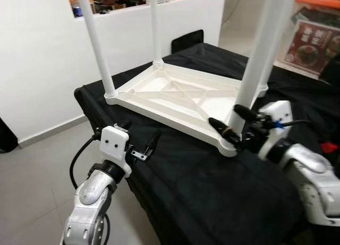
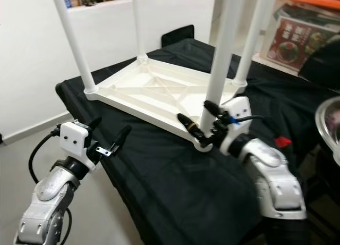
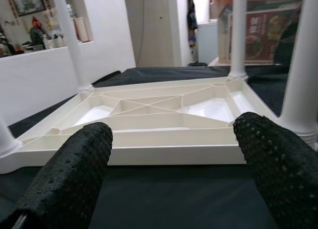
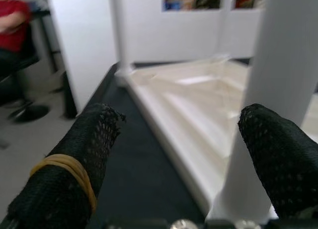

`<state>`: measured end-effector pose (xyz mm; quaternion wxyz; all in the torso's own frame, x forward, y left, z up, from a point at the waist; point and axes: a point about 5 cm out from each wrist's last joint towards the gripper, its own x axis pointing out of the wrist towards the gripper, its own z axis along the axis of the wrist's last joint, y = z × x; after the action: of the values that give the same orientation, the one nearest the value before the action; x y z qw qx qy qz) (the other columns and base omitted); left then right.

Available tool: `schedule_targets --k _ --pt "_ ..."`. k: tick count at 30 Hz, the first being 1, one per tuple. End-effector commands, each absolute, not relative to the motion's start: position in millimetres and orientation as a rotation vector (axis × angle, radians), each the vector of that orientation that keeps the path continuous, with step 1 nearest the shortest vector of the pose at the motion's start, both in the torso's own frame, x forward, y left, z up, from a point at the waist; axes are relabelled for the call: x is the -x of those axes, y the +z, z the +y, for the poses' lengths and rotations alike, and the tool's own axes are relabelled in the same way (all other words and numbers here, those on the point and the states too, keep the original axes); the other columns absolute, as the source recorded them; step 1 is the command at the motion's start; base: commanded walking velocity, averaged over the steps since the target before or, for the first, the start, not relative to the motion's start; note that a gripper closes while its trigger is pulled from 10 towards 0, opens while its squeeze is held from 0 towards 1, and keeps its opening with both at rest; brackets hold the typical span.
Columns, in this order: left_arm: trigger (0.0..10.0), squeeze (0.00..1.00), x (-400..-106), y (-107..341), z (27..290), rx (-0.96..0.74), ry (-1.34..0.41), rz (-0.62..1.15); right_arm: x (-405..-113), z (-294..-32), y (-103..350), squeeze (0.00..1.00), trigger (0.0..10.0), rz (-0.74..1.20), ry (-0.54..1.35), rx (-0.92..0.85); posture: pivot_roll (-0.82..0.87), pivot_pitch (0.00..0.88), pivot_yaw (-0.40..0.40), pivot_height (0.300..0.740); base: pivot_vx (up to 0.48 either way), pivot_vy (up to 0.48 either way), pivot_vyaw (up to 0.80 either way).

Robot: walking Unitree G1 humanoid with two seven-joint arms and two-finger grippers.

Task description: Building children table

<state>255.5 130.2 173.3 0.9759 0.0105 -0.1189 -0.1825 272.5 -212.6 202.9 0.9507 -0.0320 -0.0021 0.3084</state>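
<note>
**A:** Where's the children's table (image 1: 180, 99) right now?

**B:** Upside down on the tabletop (image 1: 212, 186), which is covered in a black cloth. Its white top lies flat with the ribbed underside facing up, and four white legs stand in the corner sockets. It sits toward the far left part of the cloth, with one corner close to the left edge.

**A:** And the arms?

**B:** The right gripper (image 2: 197, 124) is at the near right leg (image 2: 220, 69), well above the socket, jaws spread in front of the leg and not visibly clamped on it. The left gripper (image 2: 109, 138) hovers just off the near left edge of the tabletop, jaws open and empty, pointed at the long side of the table.

**A:** So what's the step?

**B:** My guess is seating that near leg. To do it well, I'd close low on the leg, keep it upright and press straight into the socket. Any sideways lean could slide the light plastic across the cloth, so the left gripper might brace the rim.

**A:** The surroundings?

**B:** Grey tiled floor (image 1: 37, 170), a white half-wall (image 1: 48, 59) with bottles on its ledge, and a printed box (image 1: 313, 37) at the far right. The right wrist view catches a seated person in red (image 4: 15, 20).
</note>
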Motion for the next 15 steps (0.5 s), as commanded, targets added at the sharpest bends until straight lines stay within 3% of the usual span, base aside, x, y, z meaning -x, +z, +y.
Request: schedule_targets --k 1,5,10,15 --pt "10.0 0.0 -254 170 132 -0.011 -0.364 -0.214 -266 -217 206 0.0 10.0 0.011 0.673 0.03 -0.05 0.006 0.002 0.74 0.0 0.0 0.0" --pt "10.0 0.0 -255 169 128 -0.007 -0.378 -0.208 -254 -222 200 0.0 10.0 0.096 0.771 0.064 -0.06 0.009 0.009 0.74 0.0 0.0 0.0" --pt "10.0 0.0 -257 169 125 -0.004 -0.396 -0.206 -253 -231 198 0.0 10.0 0.135 0.765 0.145 -0.06 0.011 0.007 0.74 0.0 0.0 0.0" --pt "10.0 0.0 -255 168 122 0.003 -0.472 -0.188 -274 -259 203 0.0 10.0 0.13 0.51 0.227 -0.07 0.019 0.012 0.74 0.0 0.0 0.0"
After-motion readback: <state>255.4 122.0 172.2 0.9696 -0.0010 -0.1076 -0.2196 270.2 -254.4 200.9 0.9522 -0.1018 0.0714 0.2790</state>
